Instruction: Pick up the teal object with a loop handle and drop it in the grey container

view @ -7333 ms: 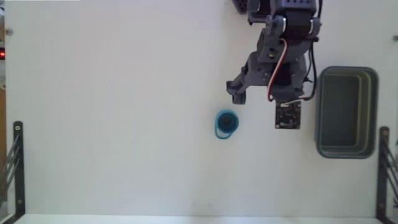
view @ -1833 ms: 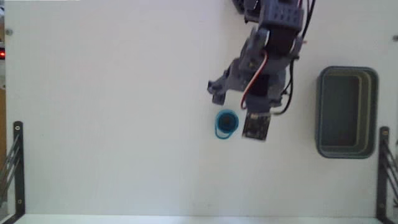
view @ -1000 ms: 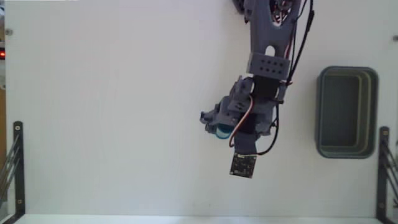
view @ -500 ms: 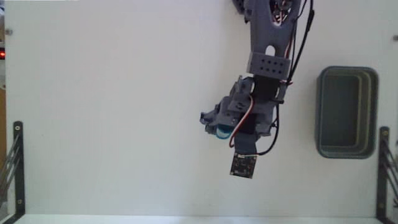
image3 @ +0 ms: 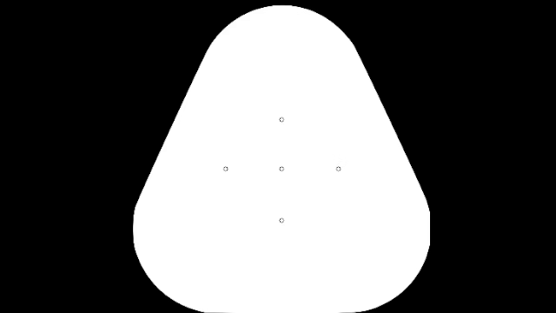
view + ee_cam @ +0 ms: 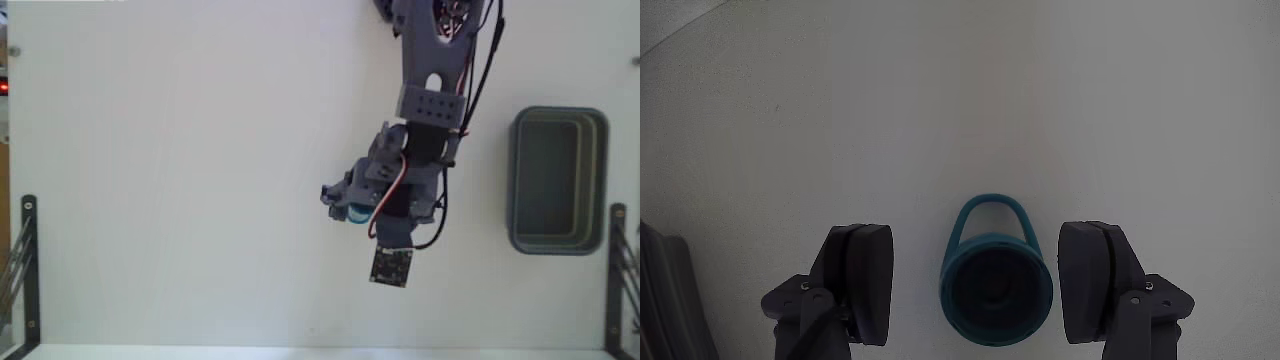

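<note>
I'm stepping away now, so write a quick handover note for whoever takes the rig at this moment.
Tool: open, fingers on either side of the teal object, a gap showing on both sides, nothing gripped.
Teal object: on the white table, loop pointing toward the wrist camera; in the fixed view mostly hidden under the arm.
Grey container: at the right in the fixed view, nothing visible inside.
Done: tool lined up around the object.
Left: close, lift, carry to the container, release.
</note>
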Controlling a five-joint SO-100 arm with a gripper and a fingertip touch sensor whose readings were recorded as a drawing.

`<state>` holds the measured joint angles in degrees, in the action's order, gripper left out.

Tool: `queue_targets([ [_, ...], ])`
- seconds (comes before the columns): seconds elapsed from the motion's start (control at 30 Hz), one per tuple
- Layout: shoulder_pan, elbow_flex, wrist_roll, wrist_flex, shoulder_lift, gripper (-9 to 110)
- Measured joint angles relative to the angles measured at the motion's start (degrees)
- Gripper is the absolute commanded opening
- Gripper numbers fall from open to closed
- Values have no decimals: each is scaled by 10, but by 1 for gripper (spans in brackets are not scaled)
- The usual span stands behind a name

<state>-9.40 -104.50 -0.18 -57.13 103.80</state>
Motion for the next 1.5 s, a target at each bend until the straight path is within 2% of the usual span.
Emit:
queue_targets([
  [1.5,0,-118,-1,138,-8,110],
])
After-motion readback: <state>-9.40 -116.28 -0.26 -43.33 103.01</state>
